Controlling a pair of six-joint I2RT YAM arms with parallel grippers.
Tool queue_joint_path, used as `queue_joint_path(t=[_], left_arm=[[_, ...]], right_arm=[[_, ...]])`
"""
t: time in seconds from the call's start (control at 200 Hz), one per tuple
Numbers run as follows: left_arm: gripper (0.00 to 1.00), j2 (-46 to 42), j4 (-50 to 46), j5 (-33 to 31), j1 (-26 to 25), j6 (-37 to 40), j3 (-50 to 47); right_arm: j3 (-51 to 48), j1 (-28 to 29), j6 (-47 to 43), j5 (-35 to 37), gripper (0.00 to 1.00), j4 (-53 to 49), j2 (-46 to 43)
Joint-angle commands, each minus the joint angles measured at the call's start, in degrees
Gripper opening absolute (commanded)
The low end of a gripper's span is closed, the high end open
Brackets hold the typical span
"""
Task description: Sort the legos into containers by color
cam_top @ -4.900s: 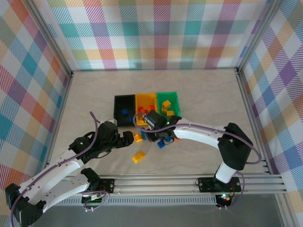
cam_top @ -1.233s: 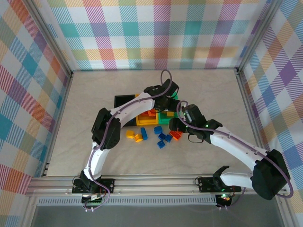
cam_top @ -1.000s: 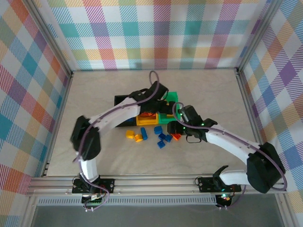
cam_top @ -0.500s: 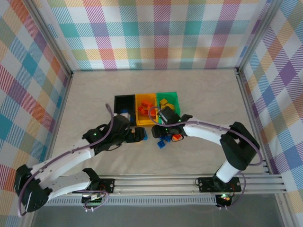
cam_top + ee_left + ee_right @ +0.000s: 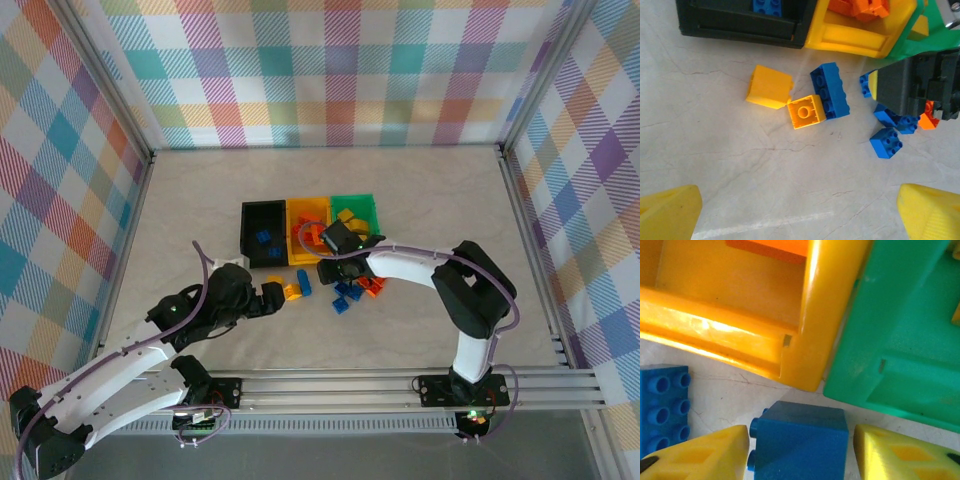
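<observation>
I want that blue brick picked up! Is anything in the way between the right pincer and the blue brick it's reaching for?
Nothing visible is. The blue brick lies on the table straight between the right pincer and its two yellow fingers, one on each side. The yellow-orange bin and green bin sit just beyond it, not between.

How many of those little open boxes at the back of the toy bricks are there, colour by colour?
black open-topped rectangular plastic bin: 1
yellow open-topped rectangular plastic bin: 1
green open-topped rectangular plastic bin: 1
Total: 3 bins, joined side by side in one row.
</observation>
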Motion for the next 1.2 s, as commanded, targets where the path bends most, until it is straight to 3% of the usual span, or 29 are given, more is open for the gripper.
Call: queue_joint_path(t=[0.0,0.175,0.425,0.64,1.04,1.125,1.195], left_arm=[[1.00,-0.5,-2.5,-1.7,0.4,-0.3,0.2],[1.00,-0.9,-4.1,-3.1,0.6,0.0,0.9],[1.00,-1.7,-7.2,-7.0,1.2,-0.3,1.8],[1.00,-3.6,-10.0,-9.5,1.7,-2.0,1.6],[1.00,-5.5,-11.5,-8.5,1.9,-3.0,0.4],[1.00,-5.3,-11.5,-8.1,2.1,-2.9,0.2],[1.00,-5.2,-11.2,-7.6,2.1,-2.6,0.2]], right_arm=[[1.8,0.6,-0.4,-0.1,0.56,-0.1,1.1],[1.9,1.0,-0.2,-0.7,0.49,-0.7,1.3],[0.9,1.9,-0.3,-3.0,0.39,-0.1,-5.6],[5.9,3.3,-0.4,-8.6,0.40,-1.3,-9.6],[34.8,3.9,-1.5,-12.6,0.40,-4.4,11.1],[41.9,3.7,-1.6,-11.7,0.46,-6.8,16.2],[46.3,3.4,-1.9,-11.3,0.57,-8.3,19.2]])
